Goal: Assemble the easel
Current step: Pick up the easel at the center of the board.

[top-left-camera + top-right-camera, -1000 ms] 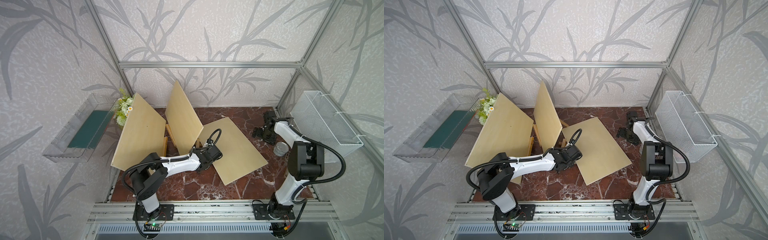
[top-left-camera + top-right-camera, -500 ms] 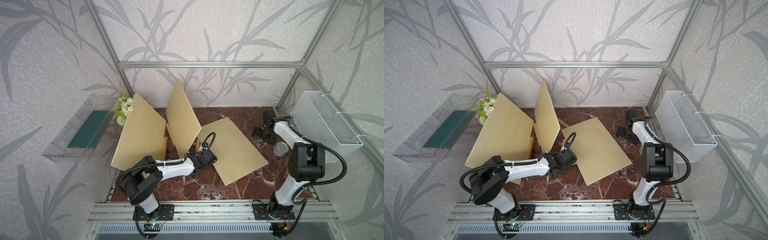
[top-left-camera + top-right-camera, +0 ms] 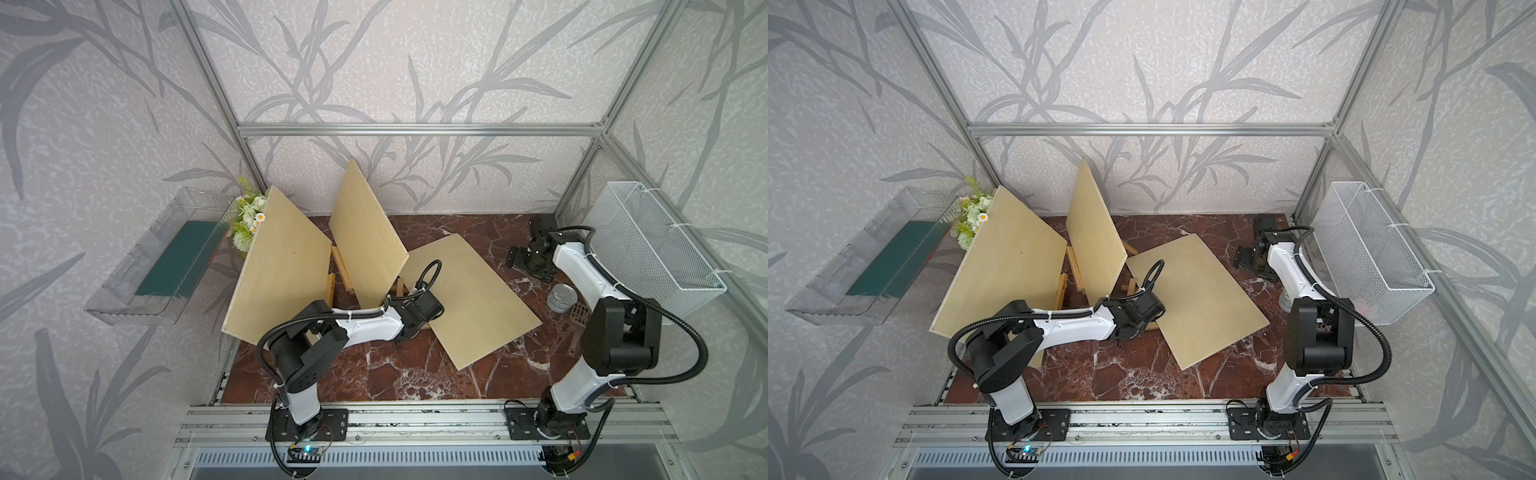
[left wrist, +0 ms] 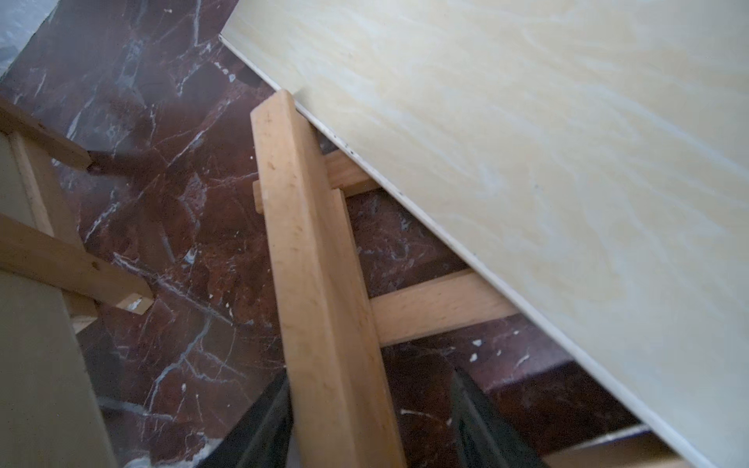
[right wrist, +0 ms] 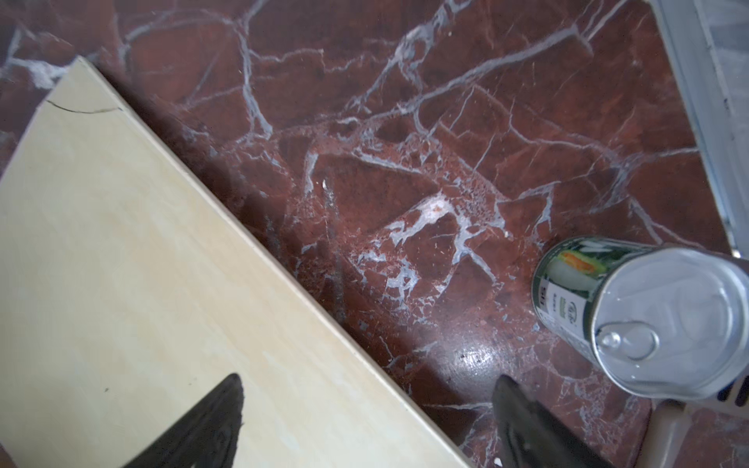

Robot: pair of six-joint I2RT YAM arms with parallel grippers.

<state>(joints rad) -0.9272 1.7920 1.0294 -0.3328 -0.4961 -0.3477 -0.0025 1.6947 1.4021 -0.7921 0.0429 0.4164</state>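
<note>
Straddling the easel bar (image 4: 316, 283) near the middle of the tabletop (image 3: 395, 374), the left claw (image 4: 371, 379) is released: one finger (image 4: 263, 425) touches the wood, the other stands apart. The bar's long axis runs straight away from it, beside the flat board (image 4: 547, 162); the right claw (image 3: 524, 261), also released, hangs well apart.

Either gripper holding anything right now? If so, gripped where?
Nothing gripped. Left gripper has its jaws straddling the easel's wooden bar, with a gap showing on one side, not clamped. Right gripper is open and empty, above the flat board edge.
</note>
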